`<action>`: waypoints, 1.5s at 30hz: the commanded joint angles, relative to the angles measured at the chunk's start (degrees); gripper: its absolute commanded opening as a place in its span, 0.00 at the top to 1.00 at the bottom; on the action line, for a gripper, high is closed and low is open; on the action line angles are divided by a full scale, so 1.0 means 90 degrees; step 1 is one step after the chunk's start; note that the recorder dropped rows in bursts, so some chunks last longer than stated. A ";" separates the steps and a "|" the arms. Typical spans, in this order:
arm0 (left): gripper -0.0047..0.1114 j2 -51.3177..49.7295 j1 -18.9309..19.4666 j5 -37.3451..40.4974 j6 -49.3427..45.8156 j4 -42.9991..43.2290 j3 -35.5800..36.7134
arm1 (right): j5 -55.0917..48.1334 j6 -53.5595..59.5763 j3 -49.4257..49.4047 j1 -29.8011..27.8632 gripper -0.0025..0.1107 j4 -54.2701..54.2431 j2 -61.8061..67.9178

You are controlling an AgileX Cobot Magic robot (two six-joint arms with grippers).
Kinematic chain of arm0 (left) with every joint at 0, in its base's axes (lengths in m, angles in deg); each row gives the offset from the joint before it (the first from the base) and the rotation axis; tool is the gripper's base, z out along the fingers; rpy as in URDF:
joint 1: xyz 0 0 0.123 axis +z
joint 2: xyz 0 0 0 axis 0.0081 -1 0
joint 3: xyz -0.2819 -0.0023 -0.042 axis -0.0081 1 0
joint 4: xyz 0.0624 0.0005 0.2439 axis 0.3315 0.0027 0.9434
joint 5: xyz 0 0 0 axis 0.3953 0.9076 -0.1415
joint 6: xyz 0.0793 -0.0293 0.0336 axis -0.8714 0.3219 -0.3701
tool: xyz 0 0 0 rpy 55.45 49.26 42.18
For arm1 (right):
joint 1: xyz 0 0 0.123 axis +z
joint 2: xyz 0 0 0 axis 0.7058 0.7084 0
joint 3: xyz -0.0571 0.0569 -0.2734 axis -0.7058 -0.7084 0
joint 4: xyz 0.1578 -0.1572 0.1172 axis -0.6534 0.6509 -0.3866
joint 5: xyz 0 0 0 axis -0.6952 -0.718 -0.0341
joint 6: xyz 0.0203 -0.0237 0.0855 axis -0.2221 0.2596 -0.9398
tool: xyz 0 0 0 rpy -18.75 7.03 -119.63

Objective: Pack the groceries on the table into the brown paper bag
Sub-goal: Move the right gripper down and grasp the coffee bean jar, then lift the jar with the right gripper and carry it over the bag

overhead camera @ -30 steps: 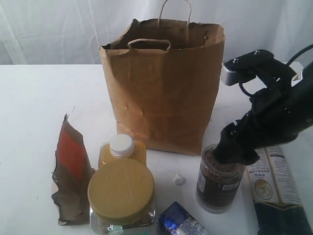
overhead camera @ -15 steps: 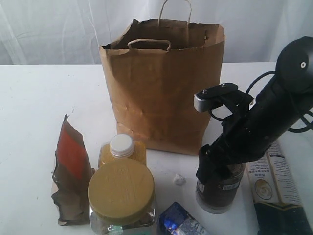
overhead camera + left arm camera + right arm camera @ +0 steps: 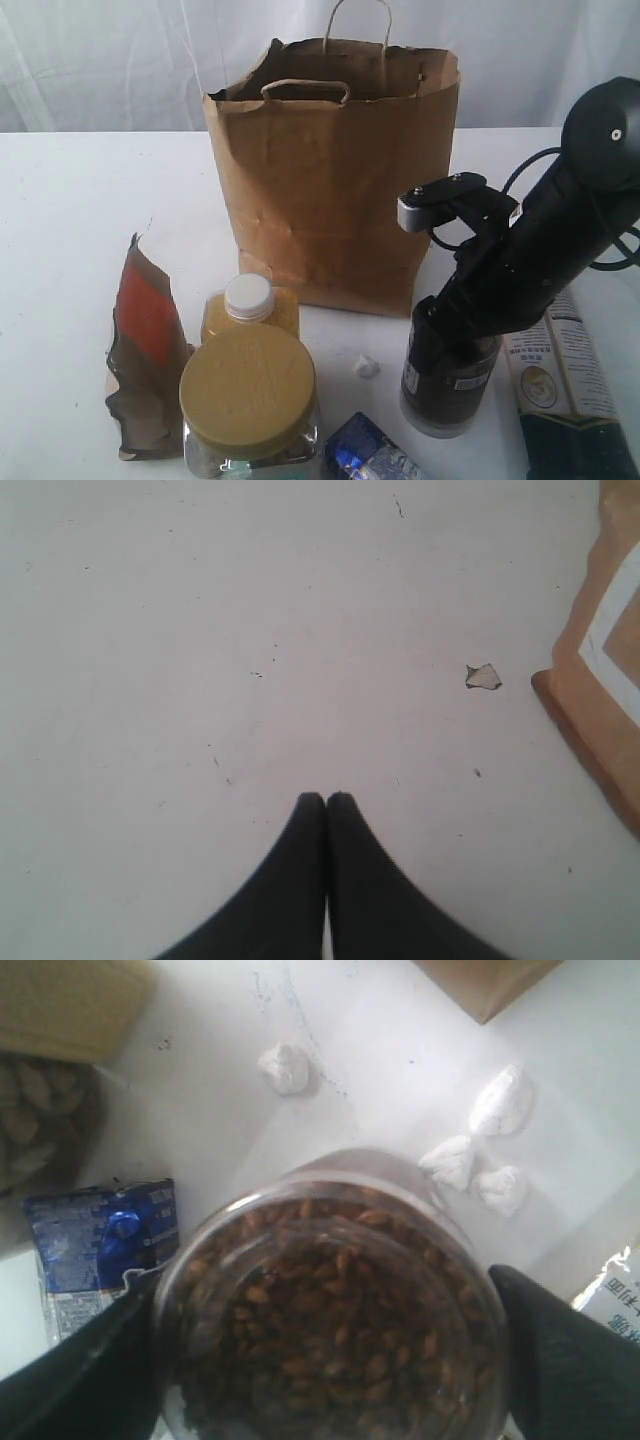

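The clear tub of dark contents (image 3: 445, 385) (image 3: 330, 1310) stands on the white table (image 3: 70, 220), right of the brown paper bag (image 3: 330, 180). From above, my right gripper (image 3: 455, 335) (image 3: 325, 1290) straddles the tub's top with a finger pressed against each side. Front left stand the yellow-lidded jar (image 3: 248, 395), the white-capped yellow bottle (image 3: 249, 298) and the brown pouch with orange label (image 3: 145, 350). The small blue packet (image 3: 365, 450) (image 3: 95, 1235) lies at the front. The long navy packet (image 3: 570, 400) lies to the right. My left gripper (image 3: 326, 798) is shut and empty over bare table.
Small white crumpled bits (image 3: 366, 367) (image 3: 285, 1067) lie on the table between the jar and the tub, with more (image 3: 480, 1150) beside the tub. A brown edge with a white band (image 3: 600, 680) shows in the left wrist view. A white curtain hangs behind.
My right arm swung in and came down over the tub, and its fingers closed in on the tub's sides. Nothing else has moved.
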 commanded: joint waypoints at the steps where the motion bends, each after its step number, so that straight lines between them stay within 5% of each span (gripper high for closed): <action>1: 0.96 0.0027 -0.0022 0.0015 0.0009 -0.0050 0.0039 | -0.0247 0.0056 0.0096 0.0012 0.42 0.0013 -0.0141; 10: 0.96 0.0027 -0.0022 0.0015 0.0009 -0.0050 0.0039 | -0.0418 0.0056 0.0200 0.0012 0.65 0.0013 -0.0453; 25: 0.96 0.0027 -0.0022 0.0015 0.0009 -0.0050 0.0039 | -0.2189 -0.0552 0.1675 0.0012 0.65 -0.0257 -0.1178; 38: 0.96 0.0027 -0.0022 0.0015 0.0009 -0.0050 0.0039 | -0.2155 0.0759 0.3543 0.0023 0.65 -0.4231 -0.1339; 45: 0.96 0.0027 -0.0022 0.0015 0.0009 -0.0050 0.0039 | 0.1334 0.1031 0.3882 0.0023 0.66 -0.4501 -0.1327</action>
